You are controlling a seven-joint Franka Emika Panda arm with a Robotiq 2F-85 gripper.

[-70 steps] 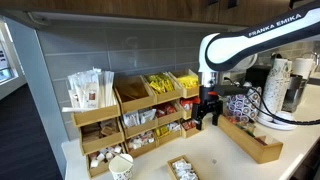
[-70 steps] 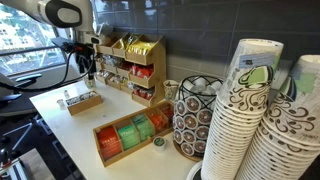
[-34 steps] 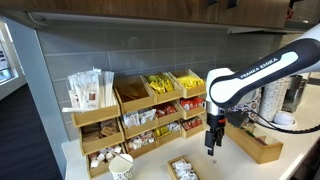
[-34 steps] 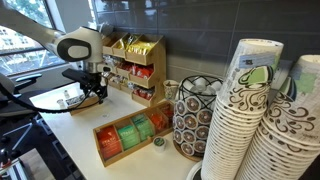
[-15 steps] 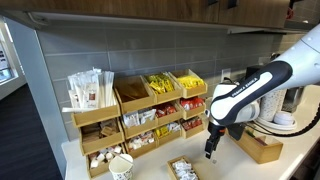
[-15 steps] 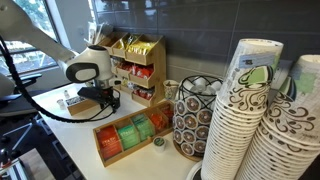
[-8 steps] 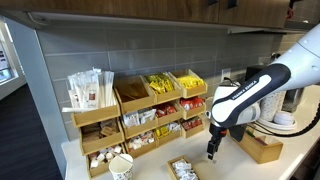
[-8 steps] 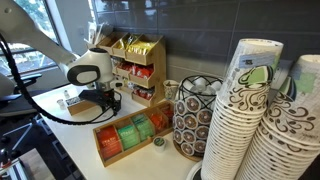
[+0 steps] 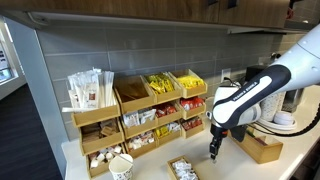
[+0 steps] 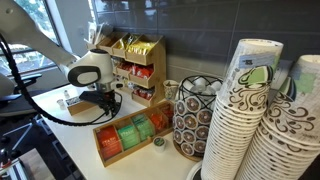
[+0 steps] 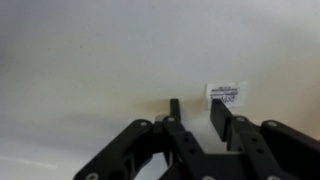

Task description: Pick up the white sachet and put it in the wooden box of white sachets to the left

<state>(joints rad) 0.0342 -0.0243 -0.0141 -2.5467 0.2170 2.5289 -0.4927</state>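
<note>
One small, flat white paper sachet [image 11: 226, 95] with dark print lies on the pale table [image 11: 80, 60]. It sits just past the tip of one finger [image 11: 222, 118] of the black two-finger hand [image 11: 198, 110], off to that side and not between the fingers. Hand state: fingers parted by a narrow gap with bare table showing through, nothing held. Judgement: the sachet is very light, thin and limp, and it lies flush, so it may slide or crumple. Best taken across its short width with the fingertips pressed to the table, once the hand is centred over it. The small, low, oblong light-wood box of white sachets [image 9: 183, 169] stands near the hand [image 9: 212, 153], not touching it. Change: 4.7 s ago the hand hung high beside the tiered wooden rack [image 9: 140, 115]; now it is low over the table. Against 0.5 s ago, barely any shift.
</note>
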